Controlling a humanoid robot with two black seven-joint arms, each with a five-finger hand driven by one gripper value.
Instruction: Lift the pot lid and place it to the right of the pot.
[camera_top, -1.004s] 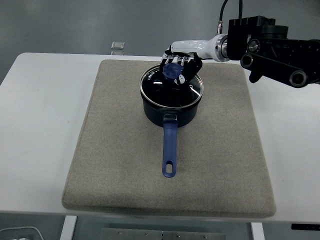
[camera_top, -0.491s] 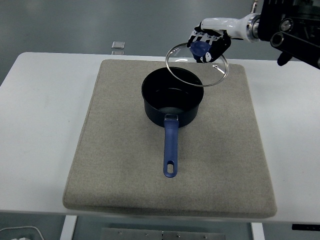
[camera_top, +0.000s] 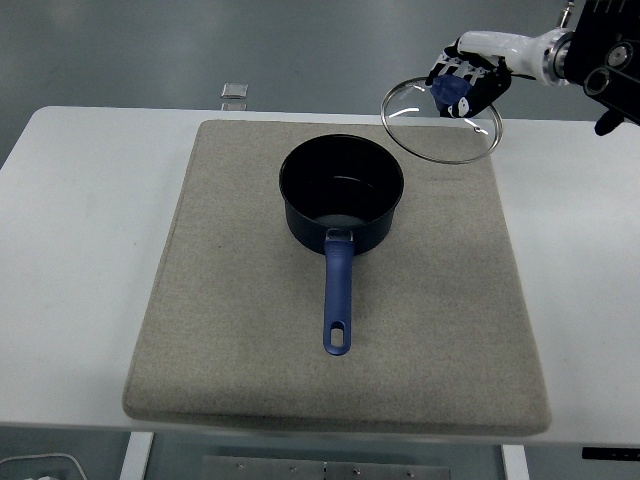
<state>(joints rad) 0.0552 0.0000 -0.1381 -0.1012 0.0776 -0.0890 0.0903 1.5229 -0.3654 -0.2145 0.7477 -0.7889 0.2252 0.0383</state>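
The right hand (camera_top: 466, 85) grips the glass lid (camera_top: 441, 121) by its blue knob (fingers curled tight), up in the air beside the open pot (camera_top: 341, 195).

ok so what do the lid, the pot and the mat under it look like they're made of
Lid: clear glass with a thin metal rim, since the mat shows through it; blue knob looks plastic. Pot: dark, glossy coated metal, probably enamel or nonstick, with a blue, likely plastic handle. Mat: beige, matte woven fabric or felt.
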